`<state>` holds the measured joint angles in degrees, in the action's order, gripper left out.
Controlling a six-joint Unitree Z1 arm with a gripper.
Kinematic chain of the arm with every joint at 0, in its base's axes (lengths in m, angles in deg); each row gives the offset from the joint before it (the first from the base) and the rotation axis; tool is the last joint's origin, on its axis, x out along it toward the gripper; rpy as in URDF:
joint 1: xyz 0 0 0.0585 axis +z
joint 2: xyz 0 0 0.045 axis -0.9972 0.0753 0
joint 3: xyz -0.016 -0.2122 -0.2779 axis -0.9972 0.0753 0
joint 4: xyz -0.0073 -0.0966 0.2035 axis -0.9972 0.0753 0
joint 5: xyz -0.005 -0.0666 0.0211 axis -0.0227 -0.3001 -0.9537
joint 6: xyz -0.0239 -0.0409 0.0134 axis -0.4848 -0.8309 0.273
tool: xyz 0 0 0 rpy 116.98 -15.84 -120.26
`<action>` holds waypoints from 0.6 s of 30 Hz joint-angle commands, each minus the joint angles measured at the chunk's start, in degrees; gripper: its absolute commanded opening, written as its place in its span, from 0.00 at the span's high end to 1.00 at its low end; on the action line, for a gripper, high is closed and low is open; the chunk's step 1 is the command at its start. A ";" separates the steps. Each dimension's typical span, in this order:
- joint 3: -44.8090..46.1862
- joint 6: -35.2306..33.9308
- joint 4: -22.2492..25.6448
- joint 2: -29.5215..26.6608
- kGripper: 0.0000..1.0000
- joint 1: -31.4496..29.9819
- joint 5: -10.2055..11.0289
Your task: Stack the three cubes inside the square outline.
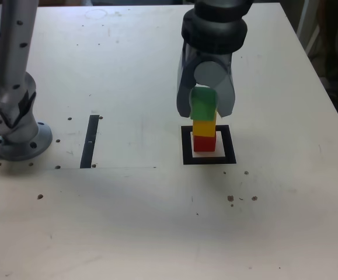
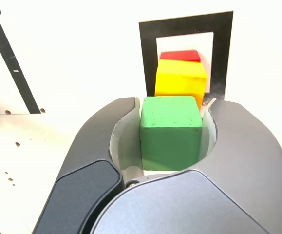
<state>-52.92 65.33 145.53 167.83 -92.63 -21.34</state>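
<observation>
Bright glare washing out tabletop [image 2: 102, 53]

The arm [image 1: 14, 58] is finished in silvery grey and dotted with dark round marks; above the gripper [image 1: 205, 108], a black rounded collar [image 1: 214, 32] is seen.

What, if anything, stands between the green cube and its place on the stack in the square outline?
Nothing visible does: the jaws hold the green cube just over the yellow cube, near or on it.
</observation>
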 commanded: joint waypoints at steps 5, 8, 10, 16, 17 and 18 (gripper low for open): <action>0.06 0.93 -0.03 0.75 0.80 0.91 -0.27; -0.09 1.48 -0.09 1.05 0.80 0.97 -0.86; -0.24 1.80 -0.14 1.23 0.80 0.97 -1.17; -0.61 2.32 -0.24 1.23 0.64 0.97 -0.99; -0.66 2.34 -0.25 1.21 0.58 0.97 -0.90; -0.73 2.35 -0.25 1.19 0.52 0.97 -0.80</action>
<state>-53.27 67.61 145.33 169.03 -91.72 -22.26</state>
